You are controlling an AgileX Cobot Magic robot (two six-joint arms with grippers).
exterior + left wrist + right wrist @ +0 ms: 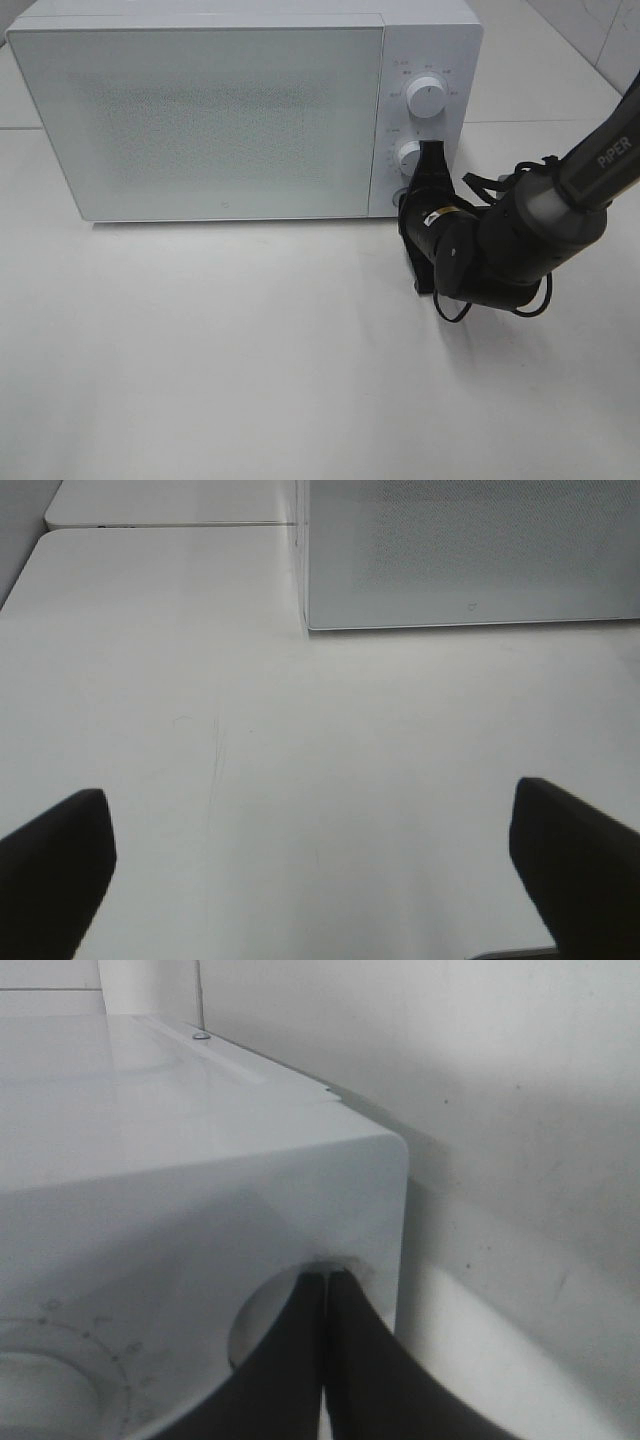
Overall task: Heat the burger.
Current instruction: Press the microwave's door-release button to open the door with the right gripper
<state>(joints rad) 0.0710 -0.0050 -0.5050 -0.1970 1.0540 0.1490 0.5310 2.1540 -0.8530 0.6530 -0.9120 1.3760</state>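
Right gripper (432, 150), jaws pressed together and holding nothing, at the microwave (200, 120) controls.
Its tips rest against the control panel (450, 60) just beside the lower knob (408, 156); I cannot tell whether they touch the knob itself. The door (200, 190), beyond the knob from the tips, is closed. The burger shows in no view, and I cannot say whether it lies behind that door. I judge the step to be working the controls. I would push slowly and square to the panel, since narrow tips may skid. The left gripper (312, 860), spread wide and empty, hangs over the table (250, 350), well apart.
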